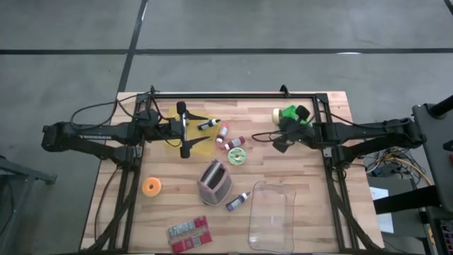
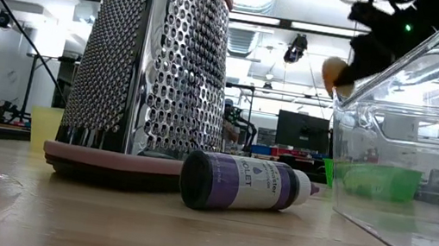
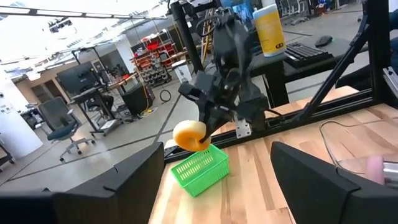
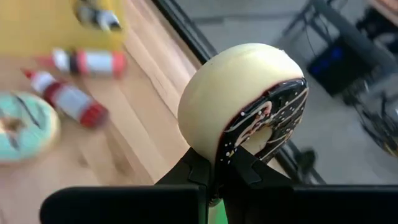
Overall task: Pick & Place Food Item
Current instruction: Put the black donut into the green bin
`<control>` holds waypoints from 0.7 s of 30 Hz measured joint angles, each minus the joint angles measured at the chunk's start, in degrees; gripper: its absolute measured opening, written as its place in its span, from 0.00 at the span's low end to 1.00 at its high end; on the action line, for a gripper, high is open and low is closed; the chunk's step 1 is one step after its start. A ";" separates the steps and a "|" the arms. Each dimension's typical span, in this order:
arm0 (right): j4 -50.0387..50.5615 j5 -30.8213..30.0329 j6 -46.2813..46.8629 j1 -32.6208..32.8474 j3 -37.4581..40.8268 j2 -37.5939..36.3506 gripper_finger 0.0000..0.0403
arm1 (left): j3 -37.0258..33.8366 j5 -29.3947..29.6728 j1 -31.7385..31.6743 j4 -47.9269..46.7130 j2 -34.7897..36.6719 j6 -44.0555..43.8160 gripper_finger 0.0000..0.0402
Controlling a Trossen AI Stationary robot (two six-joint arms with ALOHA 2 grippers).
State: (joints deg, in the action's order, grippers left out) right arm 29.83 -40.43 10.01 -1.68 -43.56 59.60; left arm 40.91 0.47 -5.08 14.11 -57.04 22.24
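I see the left tool point(image 1: 184, 132) open and empty, well left of the green basket point(image 1: 293, 113). The right tool point(image 1: 277, 117) grips a chocolate-iced doughnut point(image 4: 244, 104) edge-on just above the basket's left side; I'd release downward there.

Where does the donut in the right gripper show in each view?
High: donut at top right, beside the green basket.
Low: upper right, above the basket.
Left wrist: centre, over the basket.
Right wrist: centre.
Shared landmark: the basket.
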 joint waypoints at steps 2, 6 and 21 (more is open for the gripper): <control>2.31 0.01 1.21 -1.13 0.05 0.04 0.02 | 0.00 0.00 0.00 0.03 0.12 -0.03 0.74; 6.17 0.98 1.83 -4.44 0.07 0.23 0.03 | 0.00 0.02 0.00 -0.03 0.16 -0.36 0.74; 12.04 24.67 -6.91 -28.25 0.07 0.40 0.03 | 0.00 1.05 0.01 -0.28 0.20 -1.53 0.74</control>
State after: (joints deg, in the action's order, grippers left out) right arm 41.87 -15.76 3.10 -29.93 -43.48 60.00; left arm 40.91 1.52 -5.07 13.82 -56.84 20.71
